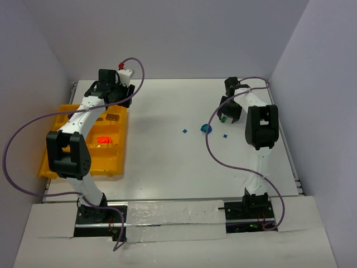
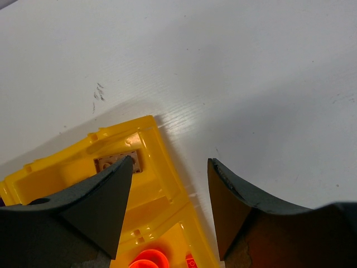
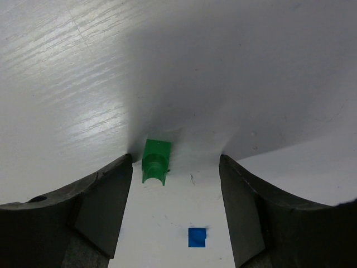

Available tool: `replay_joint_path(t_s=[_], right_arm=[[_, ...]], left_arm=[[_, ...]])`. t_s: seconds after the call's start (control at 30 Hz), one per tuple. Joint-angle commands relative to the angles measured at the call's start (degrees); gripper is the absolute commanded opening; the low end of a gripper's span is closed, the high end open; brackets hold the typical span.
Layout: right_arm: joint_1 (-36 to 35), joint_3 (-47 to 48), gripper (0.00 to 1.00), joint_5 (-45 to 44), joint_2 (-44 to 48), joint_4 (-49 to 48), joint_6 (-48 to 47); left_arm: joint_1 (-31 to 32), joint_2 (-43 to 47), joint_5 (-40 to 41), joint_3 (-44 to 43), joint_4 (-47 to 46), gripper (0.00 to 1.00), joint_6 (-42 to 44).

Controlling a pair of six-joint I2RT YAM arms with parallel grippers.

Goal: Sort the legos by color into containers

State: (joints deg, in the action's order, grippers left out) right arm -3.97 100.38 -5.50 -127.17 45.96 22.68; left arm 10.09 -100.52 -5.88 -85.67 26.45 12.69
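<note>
Right fingers [image 3: 103, 206] gape empty astride the off-centre green lego [image 3: 155, 161], so closing unevenly could flick it away!

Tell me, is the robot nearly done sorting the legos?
Not yet. Orange-red legos already sit in the yellow tray. The right gripper is open around a green lego, not squeezing it yet. Blue legos wait on the table.
</note>
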Motion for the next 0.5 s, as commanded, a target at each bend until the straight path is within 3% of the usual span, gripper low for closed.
replay_joint_path(t_s=[0.0, 0.3, 0.47], right_arm=[[0.36, -2.74, 0.66, -1.65, 1.79, 0.47, 0.49], [0.64, -1.05, 0.43, -0.9, 1.49, -0.27, -2.22], [0.72, -0.24, 0.18, 2.24, 1.36, -1.25, -5.68]], left_arm=[[0.11, -0.29, 1.05, -2.63, 0.06, 0.65, 0.44], [0.02, -0.03, 0.26, -2.05, 0.27, 0.65, -0.13], [-0.58, -0.09, -1.43, -2.02, 1.25, 0.66, -1.77]])
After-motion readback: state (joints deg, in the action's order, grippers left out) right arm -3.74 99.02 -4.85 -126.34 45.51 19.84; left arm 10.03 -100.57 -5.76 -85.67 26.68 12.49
